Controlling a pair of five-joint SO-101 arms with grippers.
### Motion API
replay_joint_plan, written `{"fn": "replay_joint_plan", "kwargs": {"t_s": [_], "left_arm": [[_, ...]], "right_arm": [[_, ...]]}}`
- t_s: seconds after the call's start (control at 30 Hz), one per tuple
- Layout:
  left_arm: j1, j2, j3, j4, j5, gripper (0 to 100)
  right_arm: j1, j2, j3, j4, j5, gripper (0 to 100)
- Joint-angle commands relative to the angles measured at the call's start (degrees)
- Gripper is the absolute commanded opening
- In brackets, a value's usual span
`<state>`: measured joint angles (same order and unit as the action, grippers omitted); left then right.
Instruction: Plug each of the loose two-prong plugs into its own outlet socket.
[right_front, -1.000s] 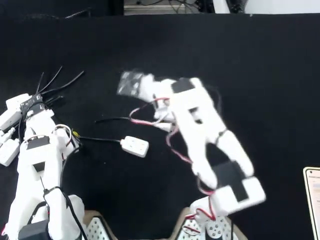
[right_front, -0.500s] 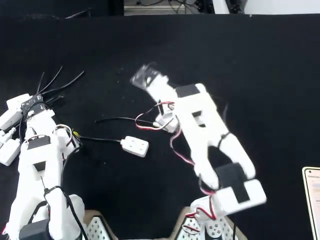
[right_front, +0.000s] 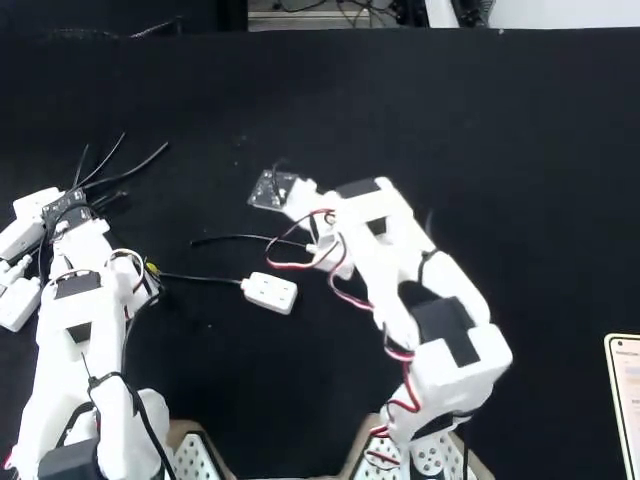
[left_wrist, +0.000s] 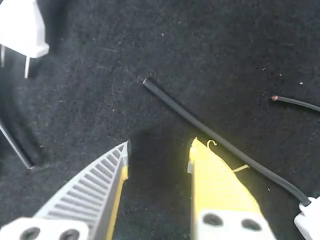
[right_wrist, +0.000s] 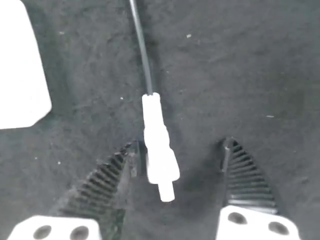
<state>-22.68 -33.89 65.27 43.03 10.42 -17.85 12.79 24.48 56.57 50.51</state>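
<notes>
The right gripper (right_wrist: 180, 145), jaws spread astride the plug (right_wrist: 159, 150), should centre on its body, not the cord (right_wrist: 140, 45), before squeezing.

left arm (right_front: 70, 330): I reach from the near left edge straight toward the far side | left gripper (left_wrist: 157, 150): my fingers parted, pointing down | right arm (right_front: 400, 270): elbow bent, angled from near centre toward far left | right gripper (right_wrist: 180, 146): my fingers spread wide, pointing down
</notes>
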Motion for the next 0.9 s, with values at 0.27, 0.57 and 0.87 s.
{"fn": "replay_joint_plan", "kwargs": {"t_s": [0.27, 0.57, 0.87], "left_arm": [[0.7, -1.3, -0.5, -0.9, 0.5, 20], [0.7, -1.3, -0.5, -0.9, 0.5, 20], [0.7, -1.3, -0.5, -0.9, 0.5, 20]], "right_arm": [[10.5, -10.1, -0.2, -0.1, -9.1, 1.0], [17.9, -21.1, 9.5, -0.1, -34.5, 3.7], [6.8, -18.9, 11.3, 3.4, -26.3, 23.7]]}}
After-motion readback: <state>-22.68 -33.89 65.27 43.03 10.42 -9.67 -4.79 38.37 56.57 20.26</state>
